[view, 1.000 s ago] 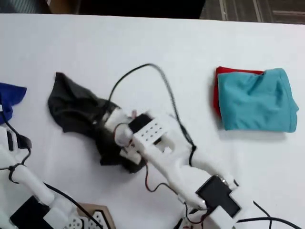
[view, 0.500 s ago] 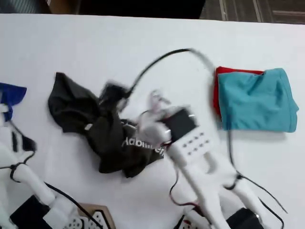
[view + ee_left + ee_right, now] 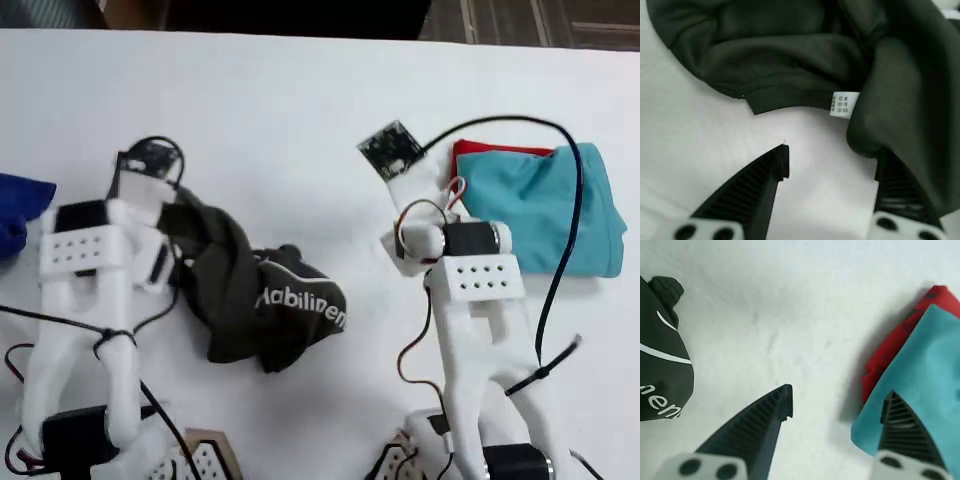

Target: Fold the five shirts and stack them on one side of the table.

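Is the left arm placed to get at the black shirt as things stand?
Probably yes: the left gripper hangs open at the black shirt's hem, one fold lying beneath a finger, nothing in between.

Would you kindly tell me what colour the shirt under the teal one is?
Red. The lower shirt peeks out from under the teal shirt, best seen in the right wrist view.

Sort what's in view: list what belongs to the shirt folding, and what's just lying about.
Belongs to the job: black shirt, teal shirt, red shirt, blue shirt, left end effector, right end effector.
Lying about: brown board at the near edge.
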You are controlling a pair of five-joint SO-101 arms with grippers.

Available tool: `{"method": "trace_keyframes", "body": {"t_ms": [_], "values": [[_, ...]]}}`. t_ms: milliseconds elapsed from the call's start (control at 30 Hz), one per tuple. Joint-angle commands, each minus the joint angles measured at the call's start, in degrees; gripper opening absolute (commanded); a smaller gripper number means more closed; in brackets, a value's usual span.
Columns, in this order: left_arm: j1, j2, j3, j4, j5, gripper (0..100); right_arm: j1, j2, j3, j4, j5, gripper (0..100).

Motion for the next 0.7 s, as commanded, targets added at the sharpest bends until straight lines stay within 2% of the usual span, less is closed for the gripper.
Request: {"method": "trace_keyframes", "body": {"t_ms": [0,167,333,400,533,600,667], "values": [[1.9,-0.1,4.1,-5.5,3.1,29,0.7,-0.6,2.8,-3.1,-0.4,29.3],[1.9,-0.1,9.1,-13.6,3.0,29,0.4,-0.6,7.1,-8.7,-0.4,29.3],[4.0,-0.2,9.6,-14.0,2.9,29,0.3,-0.6,7.5,-9.3,-3.2,29.3],[5.0,-0.2,9.6,-12.7,2.8,24,0.3,-0.2,7.5,-9.3,-4.6,29.3],[5.5,-0.2,9.6,-11.6,2.7,1,0.3,0.0,7.8,-10.0,-5.2,29.3],[5.3,-0.2,9.6,-11.5,2.7,6,0.3,0.0,8.1,-10.1,-5.2,29.3],[5.3,-0.2,9.6,-11.3,2.7,6,0.3,0.0,8.4,-10.1,-5.2,29.3]]}}
